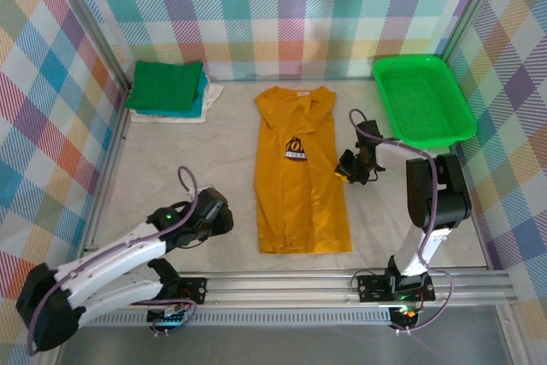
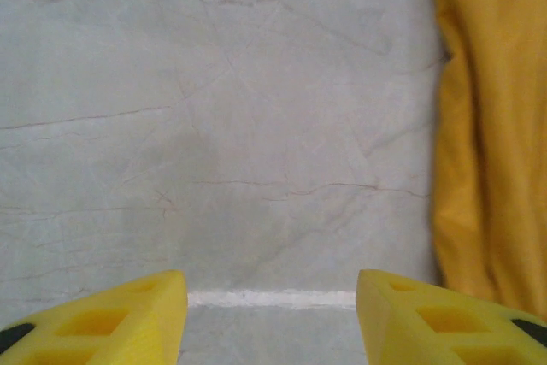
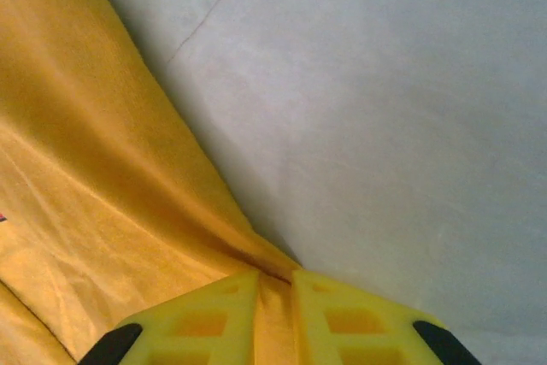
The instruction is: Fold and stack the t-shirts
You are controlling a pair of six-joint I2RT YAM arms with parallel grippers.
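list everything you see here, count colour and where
yellow t-shirt: 1, mustard with dark chest logo, table centre, folded lengthwise
folded t-shirts: 3, dark green over teal over white, stacked far left
mesh tray: 1, bright green, far right
table: 1, pale grey
walls: plaid, multicolour, around the table
left arm: 1, white and black, near left; jaws open over bare table beside the yellow t-shirt
right arm: 1, black and white, near right; jaws shut on the yellow t-shirt's right edge

A bright green plastic mesh tray (image 1: pixel 423 100) sits at 1 o'clock on the pale grey table (image 1: pixel 214 151), close to the pastel plaid walls (image 1: pixel 291 6) enclosing 3 sides. 1 aluminium rail (image 1: pixel 291 284) runs along 6 o'clock.
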